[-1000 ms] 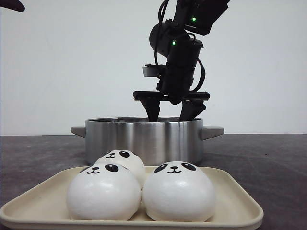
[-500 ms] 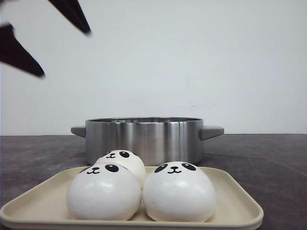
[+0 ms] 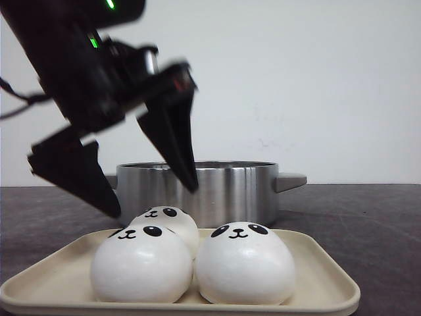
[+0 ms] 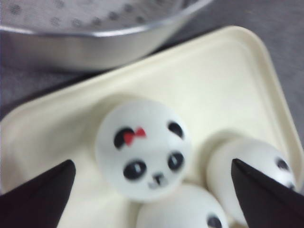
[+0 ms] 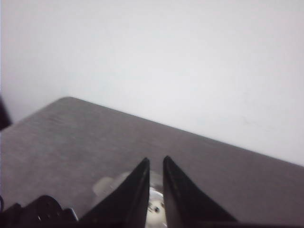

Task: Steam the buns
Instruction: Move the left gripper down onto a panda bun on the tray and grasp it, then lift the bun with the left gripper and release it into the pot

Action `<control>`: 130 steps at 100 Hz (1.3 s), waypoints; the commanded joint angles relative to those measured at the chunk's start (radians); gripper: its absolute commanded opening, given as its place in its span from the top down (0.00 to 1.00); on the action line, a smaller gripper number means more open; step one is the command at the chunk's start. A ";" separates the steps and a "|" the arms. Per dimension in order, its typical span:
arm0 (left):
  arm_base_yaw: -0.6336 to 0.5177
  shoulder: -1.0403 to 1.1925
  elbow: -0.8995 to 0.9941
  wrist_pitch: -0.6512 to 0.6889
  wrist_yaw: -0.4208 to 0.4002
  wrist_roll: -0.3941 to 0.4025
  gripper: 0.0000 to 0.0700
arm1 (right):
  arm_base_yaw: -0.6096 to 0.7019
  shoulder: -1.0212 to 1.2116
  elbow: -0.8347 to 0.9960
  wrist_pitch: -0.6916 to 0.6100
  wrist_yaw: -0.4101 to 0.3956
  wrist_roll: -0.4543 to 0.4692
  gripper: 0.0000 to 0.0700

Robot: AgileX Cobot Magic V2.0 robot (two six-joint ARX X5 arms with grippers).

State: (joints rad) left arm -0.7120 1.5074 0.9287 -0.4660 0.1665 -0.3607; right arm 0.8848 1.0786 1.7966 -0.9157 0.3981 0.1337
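1. 3 buns (image 3: 191,260) visible on the cream tray (image 3: 329,283) in the front view, packed touching one another at the near edge of the table; steel pot (image 3: 223,187) just behind the tray, its perforated steamer insert (image 4: 85,14) showing in the left wrist view.
2. Left gripper (image 3: 148,197) spread wide and empty, hanging above the tray's left half, tilted, tips pointing down toward the buns.
3. Key relation: rear bun with the red bow (image 4: 142,147) lying directly below and between the 2 open fingers (image 4: 38,194) in the left wrist view, centred in the gap, not touched. Round dome, so no long axis to align with; a straight descent looks enough to straddle it. 2 neighbouring buns pressed close on the near side, so likely little room for the fingertip there.
4. Left arm clearly the nearer one. Right gripper (image 5: 156,190) absent from the front view; in its own wrist view, fingers nearly together with only a thin slit, nothing between them, facing table and wall, with the pot and a bun partly visible behind the fingertips.
5. Change from 0.5 s ago: then only the left fingertips at the top-left corner of the front view; now the whole gripper lowered to just above the buns. From 1.0 s ago: right gripper gone from over the pot. Buns and tray unmoved.
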 commanded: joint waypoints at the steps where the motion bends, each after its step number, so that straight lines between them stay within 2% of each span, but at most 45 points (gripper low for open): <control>1: -0.010 0.038 0.017 0.016 -0.015 -0.026 0.09 | 0.010 0.009 0.017 -0.024 0.025 -0.008 0.94; 21: -0.010 0.098 0.020 0.028 -0.119 -0.026 0.09 | 0.011 -0.017 0.016 -0.085 0.029 0.010 0.94; 31: -0.010 0.107 0.019 0.032 -0.127 -0.026 0.14 | 0.011 -0.022 0.016 -0.097 0.029 0.016 0.94; 37: -0.010 0.107 0.019 0.032 -0.126 -0.026 0.25 | 0.011 -0.022 0.016 -0.103 0.029 0.018 0.94; 47: -0.010 0.107 0.019 0.020 -0.125 -0.026 0.50 | 0.011 -0.022 0.016 -0.114 0.029 0.024 0.94; 56: -0.010 0.107 0.019 0.002 -0.125 -0.026 0.66 | 0.011 -0.022 0.016 -0.131 0.029 0.034 0.94; 60: -0.010 0.107 0.019 -0.006 -0.126 -0.024 0.77 | 0.011 -0.022 0.016 -0.140 0.029 0.043 0.94; 65: -0.010 0.107 0.019 -0.018 -0.125 -0.019 1.00 | 0.011 -0.022 0.016 -0.149 0.029 0.047 0.94; 83: -0.011 0.076 0.043 -0.044 -0.115 -0.013 0.99 | 0.011 -0.021 0.016 -0.156 0.029 0.050 0.94; 103: -0.042 -0.077 0.143 -0.063 -0.095 -0.006 0.99 | 0.011 -0.021 0.016 -0.156 0.021 0.049 0.94; 120: -0.060 -0.172 0.233 -0.019 -0.198 0.023 0.99 | 0.011 -0.021 0.016 -0.156 0.021 0.049 0.94; 130: -0.044 -0.172 0.289 0.011 -0.251 0.067 0.99 | 0.011 -0.021 0.016 -0.155 0.020 0.050 0.94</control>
State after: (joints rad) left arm -0.7593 1.3041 1.1870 -0.4652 -0.0586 -0.3447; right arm 0.8845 1.0489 1.7950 -1.0809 0.4194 0.1726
